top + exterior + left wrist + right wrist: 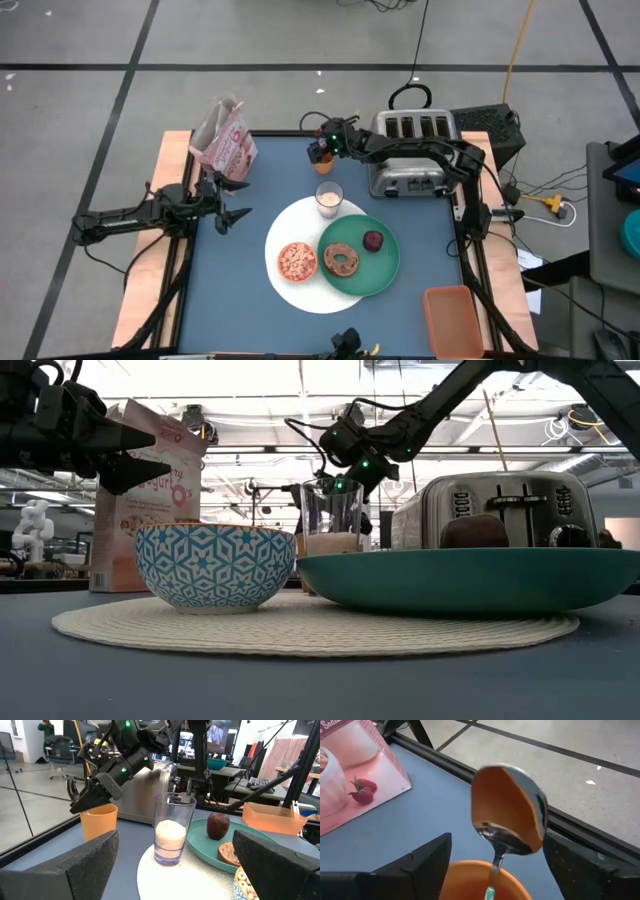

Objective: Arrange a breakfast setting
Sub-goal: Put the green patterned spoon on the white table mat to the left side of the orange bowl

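Observation:
An orange cup (pixel 320 155) stands on the blue table at the far middle, left of the toaster. A spoon (pixel 510 810) stands in it, bowl end up. My right gripper (pixel 323 147) reaches over the toaster and slants down at the cup (pixel 98 822), open, a finger on each side of its rim. The milk glass (pixel 329 198) stands on the far edge of the large white round placemat (pixel 292 228). This placemat also bears a small bowl (pixel 297 261) of cereal and the green plate (pixel 388 268) with the bagel (pixel 343 260) and dark red fruit (pixel 373 240). My left gripper (pixel 232 213) waits open at the table's left. My right gripper has its fingers (pixel 82 805) at the orange cup's rim (pixel 470 870), one on each side, slanting down from the table's right. The spoon's handle rises between them. Whether the fingers touch the cup I cannot tell.
A silver four-slot toaster (pixel 410 150) stands at the far right under my right arm. A pink cereal box (pixel 225 140) stands at the far left. An orange tray (pixel 452 318) lies at the near right corner. Bare blue tabletop shows between the box and the cup.

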Controlling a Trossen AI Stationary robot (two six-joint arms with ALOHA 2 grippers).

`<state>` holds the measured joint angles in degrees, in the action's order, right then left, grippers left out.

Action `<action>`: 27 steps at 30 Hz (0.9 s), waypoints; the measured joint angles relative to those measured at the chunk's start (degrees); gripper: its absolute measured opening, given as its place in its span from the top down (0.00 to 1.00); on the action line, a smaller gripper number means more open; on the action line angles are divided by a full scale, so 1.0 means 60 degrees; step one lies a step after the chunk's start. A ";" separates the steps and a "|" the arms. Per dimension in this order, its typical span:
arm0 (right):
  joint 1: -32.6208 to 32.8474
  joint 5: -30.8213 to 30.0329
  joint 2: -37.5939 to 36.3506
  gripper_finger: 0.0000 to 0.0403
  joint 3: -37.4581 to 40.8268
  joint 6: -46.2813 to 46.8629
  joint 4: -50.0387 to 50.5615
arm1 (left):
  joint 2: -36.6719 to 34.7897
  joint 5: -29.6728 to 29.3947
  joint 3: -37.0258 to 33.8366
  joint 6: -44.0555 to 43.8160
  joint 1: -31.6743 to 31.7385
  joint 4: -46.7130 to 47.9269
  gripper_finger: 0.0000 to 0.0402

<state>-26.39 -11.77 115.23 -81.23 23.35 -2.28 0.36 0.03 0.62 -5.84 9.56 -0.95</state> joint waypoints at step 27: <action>-0.0044 -0.0018 -0.0002 0.51 0.0004 -0.0044 -0.0587 | 0.0003 0.0004 0.0000 0.0003 0.0000 0.0015 0.02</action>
<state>-26.65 -11.88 115.22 -81.21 23.09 -5.80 0.38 0.05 0.62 -5.82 9.56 -0.86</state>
